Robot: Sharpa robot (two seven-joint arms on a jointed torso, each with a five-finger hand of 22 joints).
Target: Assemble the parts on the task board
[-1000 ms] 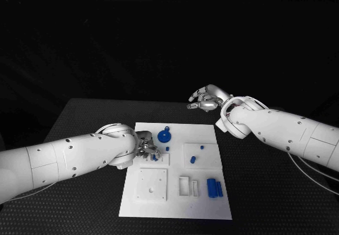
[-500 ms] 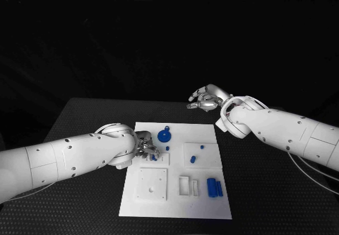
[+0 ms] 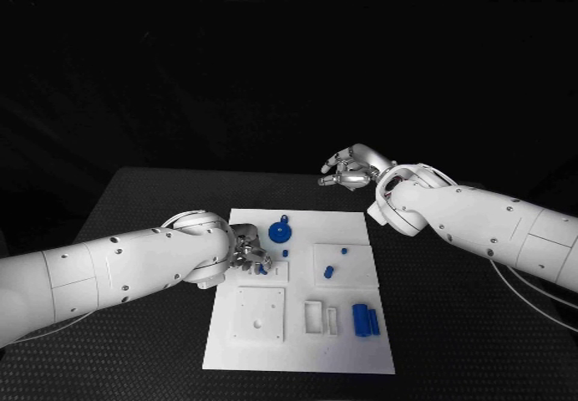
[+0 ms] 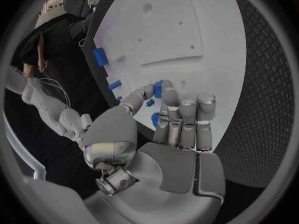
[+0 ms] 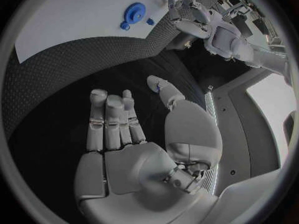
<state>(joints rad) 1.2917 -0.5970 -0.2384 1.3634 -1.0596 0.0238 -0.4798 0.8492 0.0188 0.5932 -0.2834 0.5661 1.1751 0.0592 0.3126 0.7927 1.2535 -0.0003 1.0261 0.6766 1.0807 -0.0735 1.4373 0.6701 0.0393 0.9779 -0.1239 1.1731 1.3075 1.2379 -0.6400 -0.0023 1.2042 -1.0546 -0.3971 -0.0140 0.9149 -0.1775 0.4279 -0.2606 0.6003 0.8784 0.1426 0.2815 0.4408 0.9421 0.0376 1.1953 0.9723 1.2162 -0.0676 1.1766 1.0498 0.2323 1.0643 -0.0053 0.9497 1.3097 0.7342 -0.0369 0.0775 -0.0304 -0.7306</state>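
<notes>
Task board: the white task board (image 3: 301, 292) lies in the middle of the black table (image 3: 144, 217), its long side running away from the robot
Left hand: the left hand (image 3: 250, 253) sits low over the board's left edge, fingers curled down onto a small blue part (image 4: 158, 88); the left wrist view shows that piece pinched between thumb and fingertips, with the white plate right beneath it
Right hand: the right hand (image 3: 351, 170) hangs above the table beyond the board's far right corner, well apart from the parts; in the right wrist view its fingers (image 5: 109, 119) stand straight and a little apart, holding nothing
Round part: a blue disc-shaped part (image 3: 281, 231) with a small tab rests near the board's far edge, just beside the left hand
Small pegs: a short blue peg (image 3: 329, 271) and a smaller blue piece (image 3: 345, 250) sit on the raised square plate at the board's right
Near corner: two blue blocks (image 3: 365, 320) lie side by side at the board's near right, next to two narrow white slots (image 3: 321, 318)
Square plate: a white square block (image 3: 261, 315) with small holes occupies the near left of the board
</notes>
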